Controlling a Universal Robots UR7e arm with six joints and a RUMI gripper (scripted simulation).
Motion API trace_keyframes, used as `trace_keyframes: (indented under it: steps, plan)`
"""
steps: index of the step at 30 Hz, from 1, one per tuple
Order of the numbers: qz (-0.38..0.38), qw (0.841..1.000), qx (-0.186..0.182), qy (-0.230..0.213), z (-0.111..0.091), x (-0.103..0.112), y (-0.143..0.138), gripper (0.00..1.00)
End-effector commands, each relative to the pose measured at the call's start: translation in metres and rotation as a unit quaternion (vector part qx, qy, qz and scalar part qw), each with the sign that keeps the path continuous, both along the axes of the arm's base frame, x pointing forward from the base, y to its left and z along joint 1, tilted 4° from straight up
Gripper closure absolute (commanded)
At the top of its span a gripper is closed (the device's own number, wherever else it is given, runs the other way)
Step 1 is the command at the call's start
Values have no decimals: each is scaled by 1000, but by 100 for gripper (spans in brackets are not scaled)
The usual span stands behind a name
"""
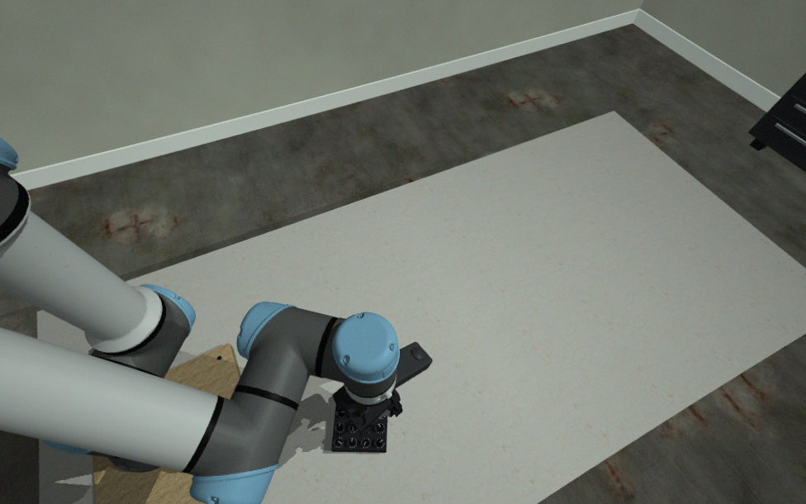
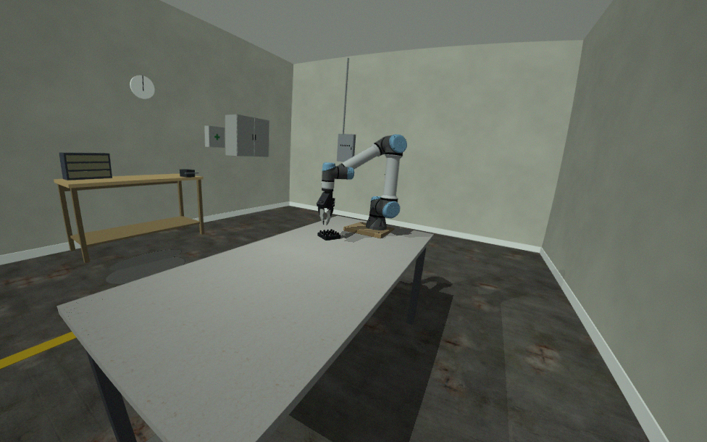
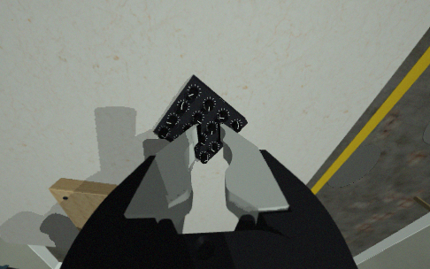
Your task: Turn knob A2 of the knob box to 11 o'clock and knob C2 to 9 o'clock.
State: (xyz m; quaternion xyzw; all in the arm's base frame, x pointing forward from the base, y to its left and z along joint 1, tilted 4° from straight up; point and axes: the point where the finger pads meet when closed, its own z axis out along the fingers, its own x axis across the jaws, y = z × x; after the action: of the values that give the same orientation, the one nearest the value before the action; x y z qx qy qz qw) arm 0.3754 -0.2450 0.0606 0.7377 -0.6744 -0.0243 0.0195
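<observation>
The black knob box (image 1: 359, 449) (image 2: 329, 235) (image 3: 203, 91) lies on the table with its knobs up, turned about 45 degrees in the wrist view. White marks ring each knob. My gripper (image 2: 324, 223) (image 3: 209, 125) points down above the box, clear of it. Its fingers stand a narrow gap apart with nothing between them. In the wrist view the fingers cover part of the box, and several knobs show through the gap. In the top view the arm and gripper cover the box's far part. I cannot make out the socket, nor which knobs are A2 and C2.
The light table (image 1: 534, 267) (image 2: 250, 297) (image 3: 80, 49) carries the box and the wooden base board (image 1: 207, 371) (image 2: 383, 232) (image 3: 81, 196) under the arm, close beside the box. A wooden workbench (image 2: 130, 180) stands by the left wall, away from the table.
</observation>
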Motion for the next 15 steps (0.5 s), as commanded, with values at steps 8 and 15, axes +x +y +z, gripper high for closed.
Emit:
trace_keyframes:
  steps: [8,15]
  plan:
    - [0,1000,0,0,-2,0,0,89]
    - [0,1000,0,0,-5,0,0,89]
